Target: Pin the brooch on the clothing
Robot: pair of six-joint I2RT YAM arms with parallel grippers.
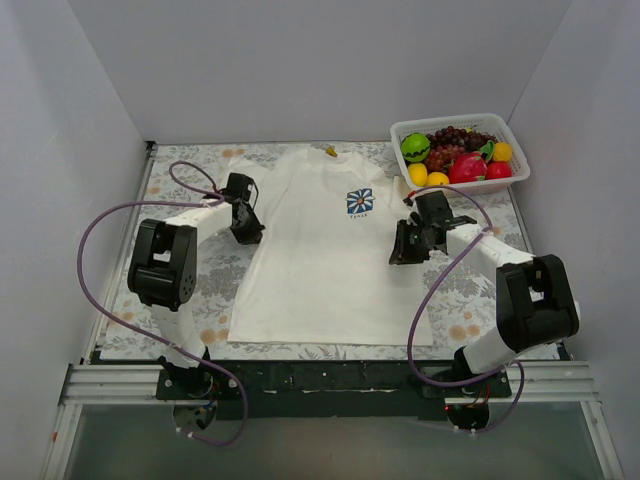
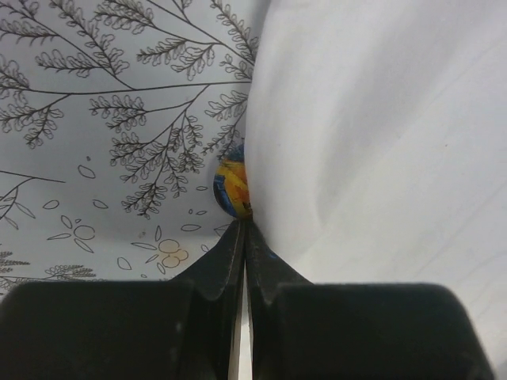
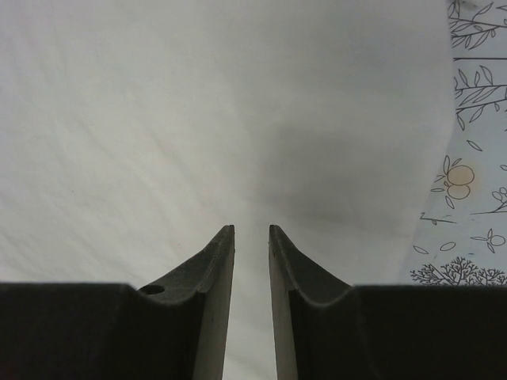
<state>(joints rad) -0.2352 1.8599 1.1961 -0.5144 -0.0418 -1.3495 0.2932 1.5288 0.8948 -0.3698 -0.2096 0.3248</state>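
Note:
The white T-shirt (image 1: 325, 250) lies flat on the mat, its small blue daisy print (image 1: 360, 202) facing up. My left gripper (image 1: 246, 228) is at the shirt's left side edge. In the left wrist view its jaws are shut, and the tips (image 2: 244, 225) meet at the near rim of the brooch (image 2: 231, 190). The brooch is a small round orange-yellow disc with a dark blue rim, half hidden behind the shirt's edge (image 2: 372, 142). My right gripper (image 1: 405, 250) is over the shirt's right side (image 3: 198, 119). Its fingers (image 3: 222, 253) are slightly apart and hold nothing.
A white basket (image 1: 400, 131) of toy fruit stands at the back right. A small yellow-brown thing (image 1: 330, 151) lies at the shirt's collar. The leaf-printed mat (image 1: 480, 300) covers the table, and white walls close in three sides. Purple cables loop beside both arms.

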